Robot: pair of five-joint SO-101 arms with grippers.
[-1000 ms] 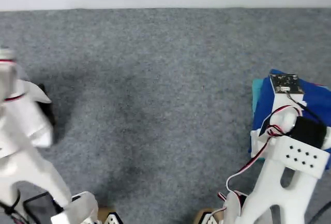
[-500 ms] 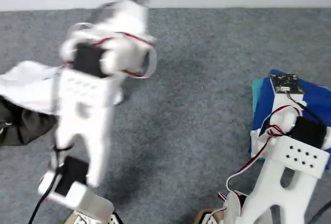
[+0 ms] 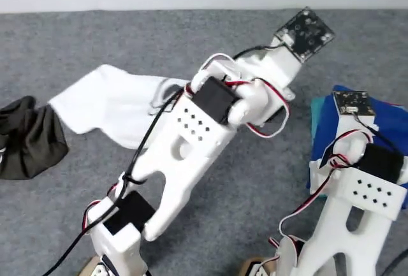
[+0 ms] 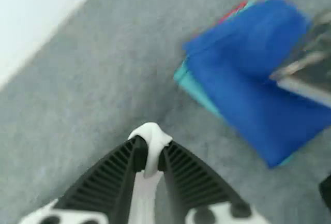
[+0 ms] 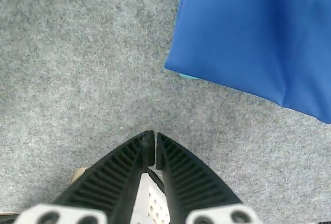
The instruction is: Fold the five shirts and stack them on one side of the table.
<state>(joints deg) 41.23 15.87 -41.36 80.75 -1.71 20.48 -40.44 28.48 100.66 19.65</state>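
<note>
Well behind the left gripper point(image 4: 150, 149), at the left edge of the table point(image 3: 95, 40), a dark shirt point(image 3: 29, 137) lies crumpled; most of it came into view only during the last second. Just beside it the white shirt point(image 3: 111, 111) is stretched over the table and runs under the left arm point(image 3: 210, 129) towards the gripper. One second ago this arm was drawn back at the left edge and the middle of the table was bare. Half a second ago it was swinging across with the white cloth, and now it reaches far to the right. In the left wrist view the jaws are pressed together on a small fold of the white shirt, which sticks out between the tips. Just ahead of this gripper lies the stack, with a blue shirt point(image 4: 258, 74) on top and a teal shirt point(image 4: 194, 87) under it. The right gripper point(image 5: 151, 141) is closed with nothing in it, over bare table near the edge of the blue shirt, and the right arm point(image 3: 357, 193) has not moved. We judge that the white shirt is being pulled to the middle for folding. It is not yet flat, and the dark shirt waits its turn.
</note>
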